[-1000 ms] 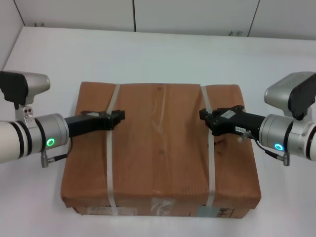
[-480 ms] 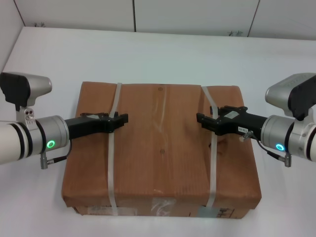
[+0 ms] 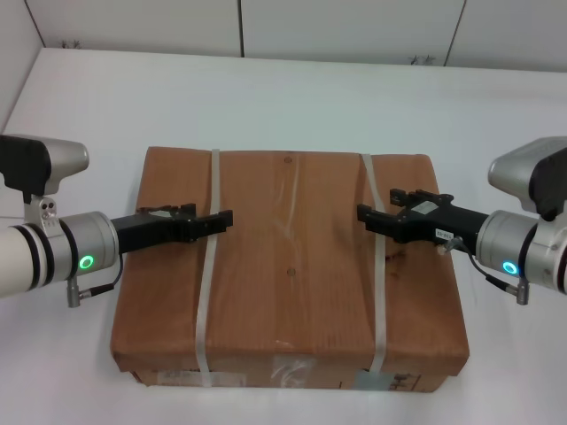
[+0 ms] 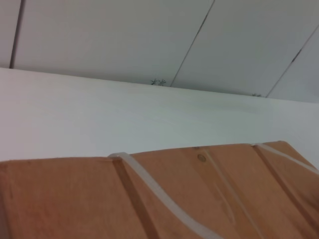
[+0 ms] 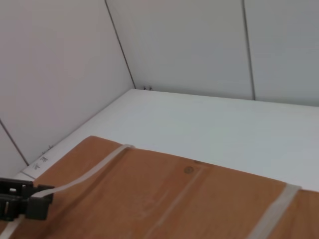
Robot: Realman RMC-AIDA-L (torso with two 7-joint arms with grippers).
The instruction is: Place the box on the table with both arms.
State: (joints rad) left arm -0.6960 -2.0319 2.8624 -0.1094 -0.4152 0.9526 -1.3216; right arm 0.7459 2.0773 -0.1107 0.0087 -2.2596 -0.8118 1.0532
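Note:
The brown kraft box (image 3: 288,283) lies flat on the white table (image 3: 292,97), near its front edge. Two whitish straps cross it, the left strap (image 3: 204,301) and the right strap (image 3: 379,301), with clear tape down the middle. My left gripper (image 3: 221,219) reaches in from the left, its tip on the left strap. My right gripper (image 3: 368,214) reaches in from the right, its tip on the right strap. The right wrist view shows the box (image 5: 159,199) and my left gripper (image 5: 20,201) with the strap running through it. The left wrist view shows the box top (image 4: 75,199) and a raised strap (image 4: 149,184).
White wall panels (image 3: 345,27) stand behind the table's far edge. The table top stretches well beyond the box on the far side and both sides. A printed label (image 3: 177,378) sits on the box's front face.
Both arms have shifted slightly and both grippers have opened. The left strap now lies straighter. The box has not moved.

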